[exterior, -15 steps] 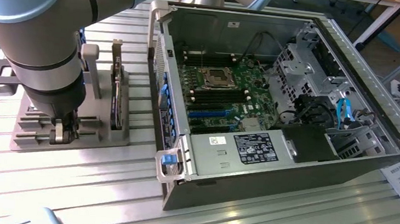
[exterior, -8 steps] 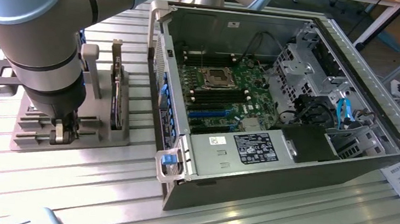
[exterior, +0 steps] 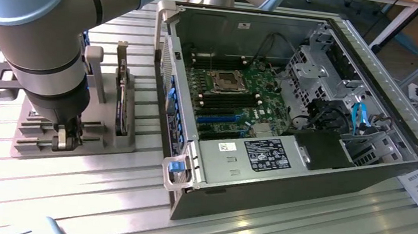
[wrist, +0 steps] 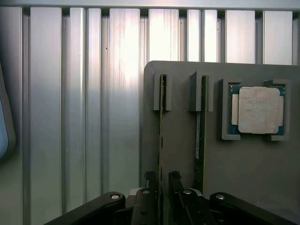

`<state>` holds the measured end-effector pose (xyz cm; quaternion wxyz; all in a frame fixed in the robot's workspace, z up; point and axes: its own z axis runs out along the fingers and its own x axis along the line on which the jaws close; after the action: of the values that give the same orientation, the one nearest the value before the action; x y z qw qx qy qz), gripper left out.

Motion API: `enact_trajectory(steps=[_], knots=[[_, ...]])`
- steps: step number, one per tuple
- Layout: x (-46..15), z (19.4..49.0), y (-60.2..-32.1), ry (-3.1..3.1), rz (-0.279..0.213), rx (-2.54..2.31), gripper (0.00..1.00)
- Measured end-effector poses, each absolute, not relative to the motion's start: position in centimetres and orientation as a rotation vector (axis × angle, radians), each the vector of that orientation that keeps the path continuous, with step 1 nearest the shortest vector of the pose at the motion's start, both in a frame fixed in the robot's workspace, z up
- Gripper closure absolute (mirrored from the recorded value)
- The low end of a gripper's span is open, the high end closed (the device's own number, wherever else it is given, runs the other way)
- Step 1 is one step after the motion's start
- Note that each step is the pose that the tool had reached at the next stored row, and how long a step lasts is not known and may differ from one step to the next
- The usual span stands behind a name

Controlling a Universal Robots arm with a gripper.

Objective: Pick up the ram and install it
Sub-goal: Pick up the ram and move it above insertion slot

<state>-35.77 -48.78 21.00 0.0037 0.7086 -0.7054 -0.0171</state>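
Now, claw: the claw (wrist: 162,180) is seen open only a little with nothing pinched, its two fingers (wrist: 150,180) set to either side of the middle of the ram.
Ram: the ram (wrist: 161,122), a thin green stick, is held on edge in the groove nearest the edge of the grey holder (wrist: 180,140); it is judged not yet lifted.
Long axis: the stick's length is run straight across the holder, so its flat faces are turned toward the two fingers. A slim gap appears to be left on each side, though contact cannot be ruled out.
Neighbours: a second ram stick (wrist: 201,140) is stood in the next groove, just beside the ram and parallel to it. A square processor (wrist: 260,110) is laid flat in a pocket beyond that.
Arm: in the exterior view the single arm is poised over the holder (exterior: 37,146), with the claw (exterior: 64,140) down among the grooves.
Destination: the open computer case (exterior: 263,194) is set on the ribbed table (exterior: 71,195) at the exterior view's right, well apart from the holder, with its board (exterior: 260,107) exposed.
Progress: the pick-up is judged not yet made, and the installation not begun.
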Motion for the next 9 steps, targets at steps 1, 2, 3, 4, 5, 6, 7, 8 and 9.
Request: enact_trajectory(steps=[1,2,3,4,5,6,7,8,9], knots=[[-35.77,21.0,-48.78,-2.211,-0.053,2.221,0.75],[-35.77,21.0,-48.78,-2.211,-0.054,2.221,0.75],[-35.77,21.0,-48.78,-2.211,-0.053,2.221,0.75],[-35.77,21.0,-48.78,-2.211,-0.054,2.221,0.76],[-35.77,21.0,-48.78,-2.211,-0.053,2.221,0.83],[-35.77,21.0,-48.78,-2.211,-0.054,2.221,0.88],[-35.77,21.0,-48.78,-2.211,-0.054,2.221,0.88],[-35.77,21.0,-48.78,-2.211,-0.053,2.221,0.88],[-35.77,21.0,-48.78,-2.211,-0.053,2.221,0.88]])
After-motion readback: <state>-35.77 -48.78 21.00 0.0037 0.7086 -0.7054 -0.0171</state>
